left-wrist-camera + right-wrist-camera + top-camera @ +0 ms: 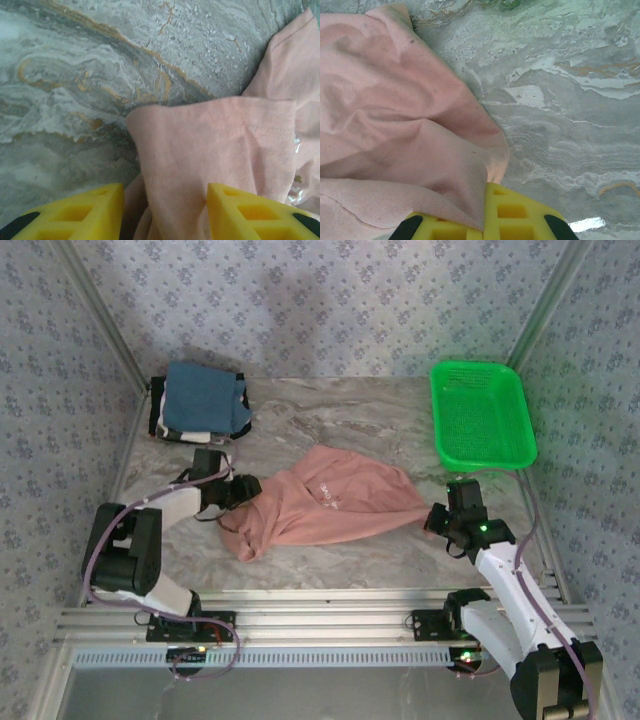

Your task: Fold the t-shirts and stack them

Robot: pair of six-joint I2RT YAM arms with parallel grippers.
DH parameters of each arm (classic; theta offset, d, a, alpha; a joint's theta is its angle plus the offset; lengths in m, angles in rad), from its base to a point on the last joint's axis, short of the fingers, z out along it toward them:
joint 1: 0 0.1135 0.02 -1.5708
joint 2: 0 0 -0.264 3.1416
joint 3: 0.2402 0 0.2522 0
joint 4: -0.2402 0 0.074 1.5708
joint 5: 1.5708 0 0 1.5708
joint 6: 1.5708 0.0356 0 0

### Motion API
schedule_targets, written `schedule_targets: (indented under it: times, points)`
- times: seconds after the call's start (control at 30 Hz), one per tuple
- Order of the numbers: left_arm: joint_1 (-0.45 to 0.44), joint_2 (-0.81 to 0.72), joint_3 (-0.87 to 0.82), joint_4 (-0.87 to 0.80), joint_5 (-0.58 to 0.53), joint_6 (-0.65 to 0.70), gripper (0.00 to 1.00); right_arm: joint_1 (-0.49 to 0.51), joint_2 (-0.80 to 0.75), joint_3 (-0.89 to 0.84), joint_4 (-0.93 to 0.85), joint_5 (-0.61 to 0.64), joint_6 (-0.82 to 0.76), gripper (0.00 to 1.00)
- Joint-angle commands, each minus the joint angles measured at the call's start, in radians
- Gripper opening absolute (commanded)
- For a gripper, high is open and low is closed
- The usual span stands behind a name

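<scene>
Looking down on a grey-veined, marble-patterned counter (330, 420) with a salmon-pink t-shirt (330, 502) sprawled unfolded across the middle, rumpled into soft ridges, a small print showing near its centre. Gripped or approached from both ends, probably to pull the cloth flat before folding. At the shirt's left end, left fingers (245, 210) half open: blocky yellow plastic with hollow cells, straddling a doubled flap of the knit cloth without pinching it. At the shirt's right end, right fingers (520, 215) brought together, seemingly nipping the thin hem, with cloth draped over one yellow pad. Judging from that, set up for a two-sided grasp, so that the limp fabric can be stretched between the arms rather than dragged in a heap. Beyond the shirt's left end, toward the back corner, a folded stack (200, 400) of shirts, blue on top with white and black edges peeking beneath, squared off and set well apart from the pink shirt, presumably to keep working room free. Beyond the shirt's right end, at the back, a bright green mesh basket (482, 415) of rigid plastic, shallow and rectangular, well apart from the cloth. Close up, fine matte jersey with a stitched hem, lying against the counter's smooth, slightly glossy swirls of grey, white and rust. Folding of this shirt not yet begun; stacking left to do.
</scene>
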Motion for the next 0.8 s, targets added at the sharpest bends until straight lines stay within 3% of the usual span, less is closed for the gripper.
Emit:
schedule_targets:
  times: [0.0,0.17,0.4,0.77]
  points:
    - [0.002,0.043,0.055,0.065,0.035,-0.016,0.46,-0.007,0.005,-0.012,0.026,0.014,-0.008,0.0]
    - [-0.002,0.108,0.127,0.055,0.064,-0.003,0.31,-0.007,0.002,-0.014,0.025,0.016,-0.007,0.0]
    - [-0.007,0.003,0.163,-0.016,0.074,0.039,0.05,-0.007,0.0,-0.019,0.029,0.017,-0.004,0.0]
    - [0.018,-0.19,0.209,-0.203,-0.051,0.125,0.0,-0.008,0.007,0.011,0.002,0.018,-0.014,0.0]
